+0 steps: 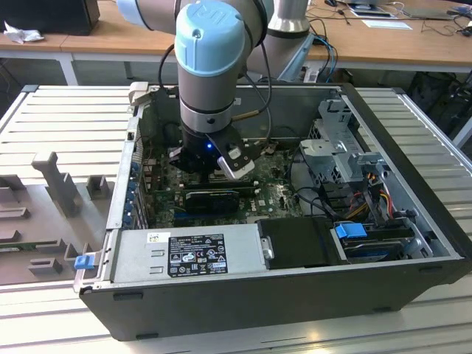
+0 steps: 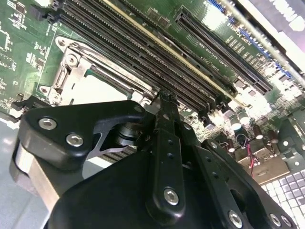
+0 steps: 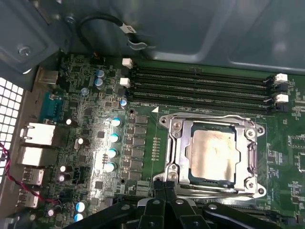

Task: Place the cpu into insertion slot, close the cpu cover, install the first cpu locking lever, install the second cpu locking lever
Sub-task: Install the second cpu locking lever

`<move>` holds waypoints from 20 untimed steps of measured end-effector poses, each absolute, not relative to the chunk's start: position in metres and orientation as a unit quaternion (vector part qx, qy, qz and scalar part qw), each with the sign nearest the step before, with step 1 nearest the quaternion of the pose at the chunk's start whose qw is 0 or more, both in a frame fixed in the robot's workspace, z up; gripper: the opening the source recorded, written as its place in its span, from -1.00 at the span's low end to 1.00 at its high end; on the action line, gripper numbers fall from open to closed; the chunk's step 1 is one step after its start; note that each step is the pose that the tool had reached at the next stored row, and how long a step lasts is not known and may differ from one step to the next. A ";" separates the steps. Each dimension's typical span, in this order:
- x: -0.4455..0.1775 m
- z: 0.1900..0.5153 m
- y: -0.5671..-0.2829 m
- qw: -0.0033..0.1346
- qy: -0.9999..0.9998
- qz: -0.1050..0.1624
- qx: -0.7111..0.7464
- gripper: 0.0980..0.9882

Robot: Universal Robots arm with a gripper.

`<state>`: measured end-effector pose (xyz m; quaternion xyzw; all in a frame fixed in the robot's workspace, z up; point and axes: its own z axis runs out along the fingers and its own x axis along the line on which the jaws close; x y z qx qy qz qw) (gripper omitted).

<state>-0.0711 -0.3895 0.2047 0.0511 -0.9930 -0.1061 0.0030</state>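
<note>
The cpu (image 3: 212, 151) lies flat in the insertion slot (image 3: 170, 168), its pale metal top showing through the square opening of the cpu cover (image 3: 177, 143). The cover lies down over the chip. A thin silver lever rod (image 3: 214, 192) runs along the socket edge nearest my gripper. My gripper (image 3: 164, 187) hovers just off that edge with its black fingers (image 3: 158, 191) pressed together and nothing between them. In the second wrist view the gripper (image 2: 165, 98) points past the socket's corner (image 2: 71, 62) toward the memory slots. In the exterior view the arm's wrist (image 1: 210, 110) reaches down into the open computer case.
Long black memory slots (image 3: 200, 90) run beside the socket. Upright capacitors (image 3: 112, 152) and rear ports (image 3: 35, 133) stand on the socket's other side. A grey case wall (image 3: 190, 28) and a black cable (image 3: 100, 21) lie beyond. The power supply (image 1: 192, 251) and drive cage (image 1: 343, 140) flank the board.
</note>
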 end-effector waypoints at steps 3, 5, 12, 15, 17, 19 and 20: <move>-0.071 0.203 -0.389 0.003 -0.992 -0.110 0.053 -0.98; -0.071 0.202 -0.390 0.003 -0.992 -0.116 0.054 -0.98; -0.072 0.198 -0.389 0.003 -0.991 -0.124 0.058 -0.98; -0.072 0.208 -0.389 0.003 -0.990 -0.126 0.058 -0.98; -0.072 0.216 -0.390 0.003 -0.990 -0.126 0.058 -0.98; -0.072 0.223 -0.390 0.003 -0.990 -0.126 0.058 -0.98; -0.072 0.223 -0.390 0.003 -0.990 -0.126 0.058 -0.98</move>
